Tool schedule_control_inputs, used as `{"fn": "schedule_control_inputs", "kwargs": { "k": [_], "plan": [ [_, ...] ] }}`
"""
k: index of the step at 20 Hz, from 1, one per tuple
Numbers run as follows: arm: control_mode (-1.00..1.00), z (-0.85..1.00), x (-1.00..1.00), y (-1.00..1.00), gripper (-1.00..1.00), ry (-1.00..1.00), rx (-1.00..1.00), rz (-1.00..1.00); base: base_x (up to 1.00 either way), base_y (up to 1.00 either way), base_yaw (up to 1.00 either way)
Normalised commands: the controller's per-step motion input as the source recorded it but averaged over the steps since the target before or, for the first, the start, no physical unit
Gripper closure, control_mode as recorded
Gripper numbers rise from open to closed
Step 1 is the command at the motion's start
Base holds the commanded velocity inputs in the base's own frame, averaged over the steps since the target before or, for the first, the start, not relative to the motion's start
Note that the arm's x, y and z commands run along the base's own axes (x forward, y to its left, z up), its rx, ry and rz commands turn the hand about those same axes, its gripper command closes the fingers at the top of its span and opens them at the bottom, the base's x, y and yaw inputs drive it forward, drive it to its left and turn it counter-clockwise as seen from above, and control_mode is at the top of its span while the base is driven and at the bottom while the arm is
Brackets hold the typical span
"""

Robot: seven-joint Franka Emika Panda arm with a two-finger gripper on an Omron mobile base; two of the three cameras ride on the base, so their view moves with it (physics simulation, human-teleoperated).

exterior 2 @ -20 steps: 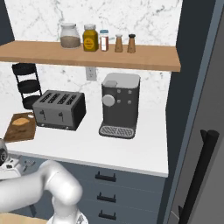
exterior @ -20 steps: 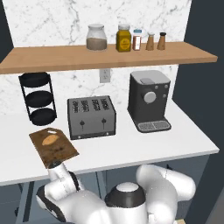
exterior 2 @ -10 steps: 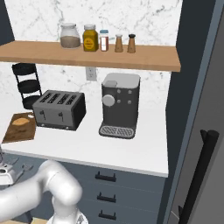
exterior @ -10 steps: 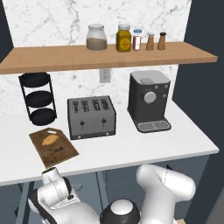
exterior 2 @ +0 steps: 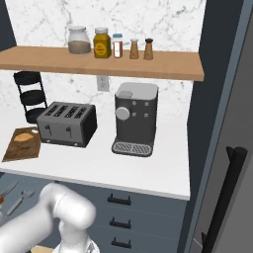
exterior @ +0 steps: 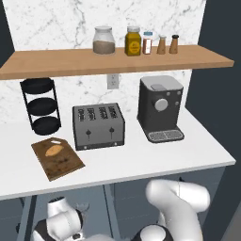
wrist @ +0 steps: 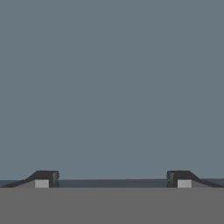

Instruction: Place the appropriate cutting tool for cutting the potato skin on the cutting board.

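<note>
Near the front left corner of the tabletop (exterior: 155,160) we had the cutting board (exterior: 57,158) lying flat, with the potato (exterior: 52,150) sitting on its back half. The toaster (exterior: 98,125) stood just beside the board, and the coffee machine (exterior: 160,108) further right. Down below the tabletop's front edge, in the right base view, the grey peeler (exterior 2: 20,201) lay next to another slim tool (exterior 2: 8,189). Our hand (wrist: 113,180) was spread wide with nothing in it, facing a plain grey surface.
</note>
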Motion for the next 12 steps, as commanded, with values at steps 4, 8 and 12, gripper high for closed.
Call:
{"fn": "schedule_control_inputs", "kwargs": {
  "k": [4,8,12],
  "plan": [
    [-1.0,0.03,-0.93,0.07,-1.0,0.0,0.03,-0.15,0.0,0.0,0.0],
    [-1.0,0.74,0.08,0.27,-1.0,0.0,-0.1,-0.15,0.0,0.0,0.0],
    [-1.0,0.84,0.92,0.31,-1.0,0.0,-0.2,-0.15,0.0,0.0,0.0]
  ]
}}
